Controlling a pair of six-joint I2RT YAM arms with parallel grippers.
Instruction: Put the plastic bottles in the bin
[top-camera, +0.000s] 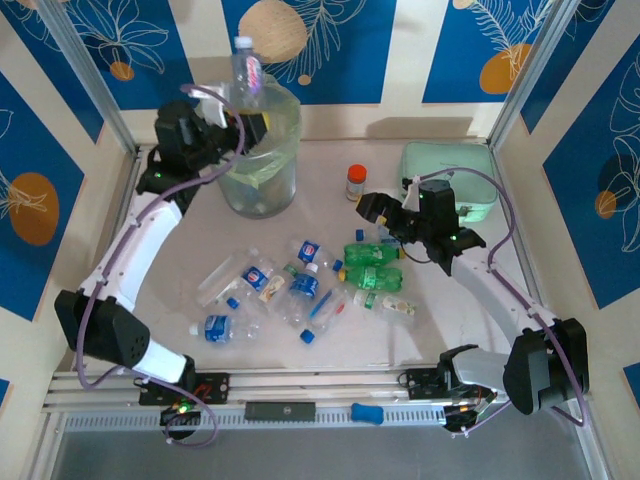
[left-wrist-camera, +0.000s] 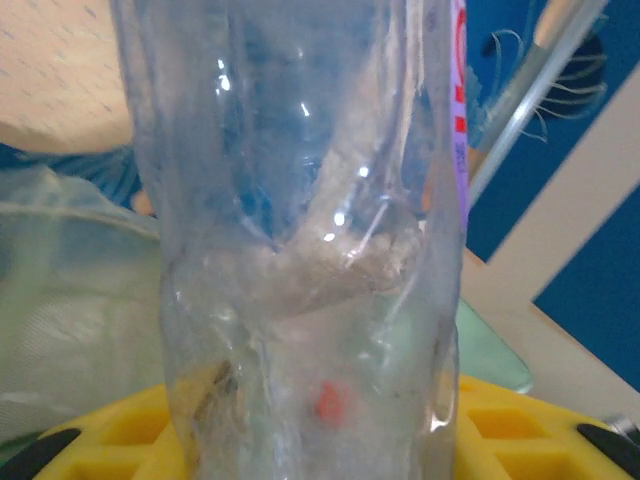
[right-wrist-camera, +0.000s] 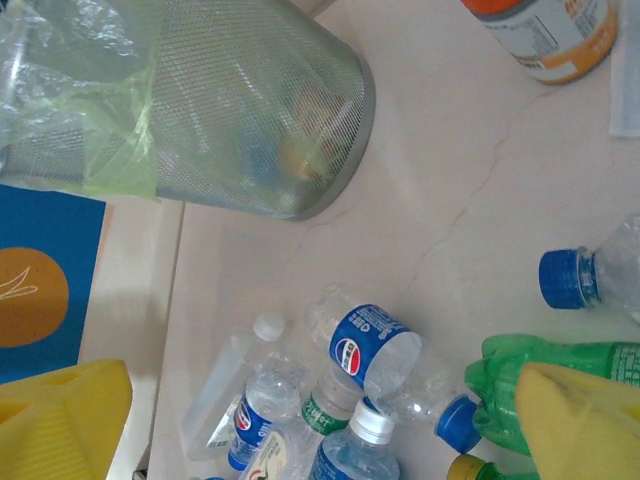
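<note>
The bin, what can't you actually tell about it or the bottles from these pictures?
Bin contents: top view, cloudy wall and liner blur them.
Raised bottle label: left wrist view, too close and blurred to read.
Green bottle: right wrist view, partly behind a yellow finger.

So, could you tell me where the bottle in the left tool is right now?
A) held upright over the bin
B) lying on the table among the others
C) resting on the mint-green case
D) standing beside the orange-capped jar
A: in the top view the left tool grips a clear bottle upright, cap up, over the bin, well off the table.
</note>
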